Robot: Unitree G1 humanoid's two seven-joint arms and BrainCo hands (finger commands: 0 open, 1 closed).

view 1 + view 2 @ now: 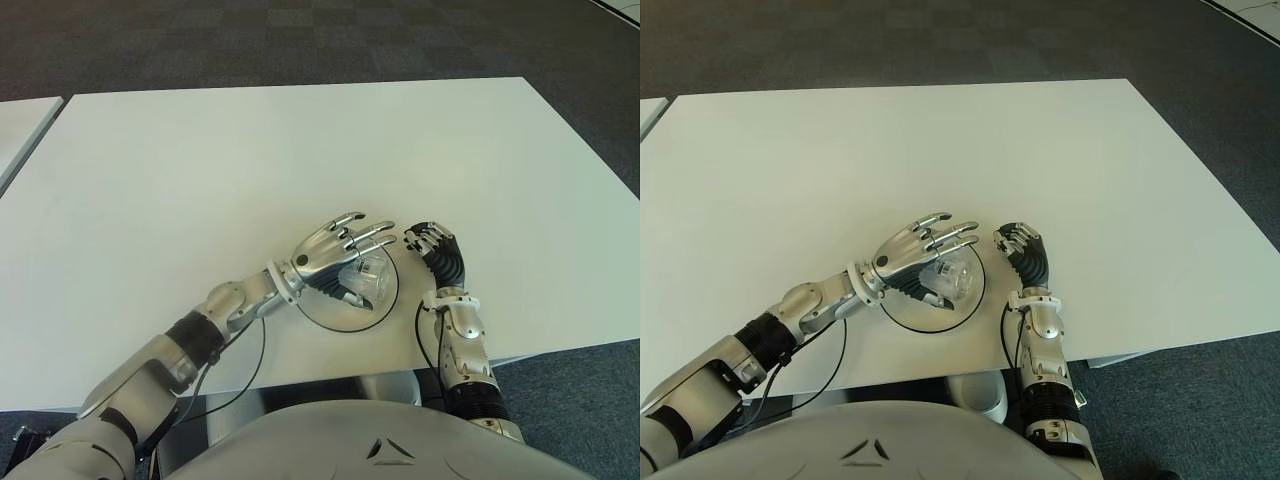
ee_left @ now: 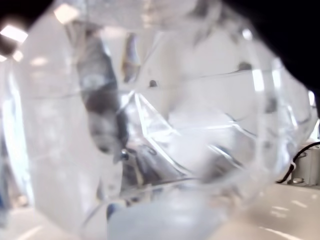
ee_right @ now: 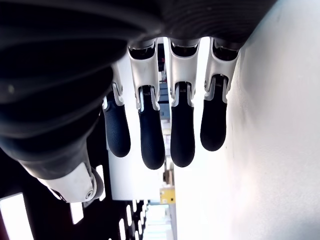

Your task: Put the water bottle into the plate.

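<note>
One left hand (image 1: 335,255), metallic, fingers stretched nearly flat over the clear, crumpled water bottle (image 1: 367,277), no firm clasp visible. Bottle lying on the round plate (image 1: 325,312). Right hand (image 1: 437,250) just beside the plate's right, black ribbed fingers curled, empty. Smooth white table (image 1: 300,150) beneath.

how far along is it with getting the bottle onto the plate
Nearly done: the bottle is already over the plate, apparently lying on it. In hand: the left hand is over it, fingers spread, so grip is unclear. Left: withdraw that hand. The right hand shows right of the plate.
</note>
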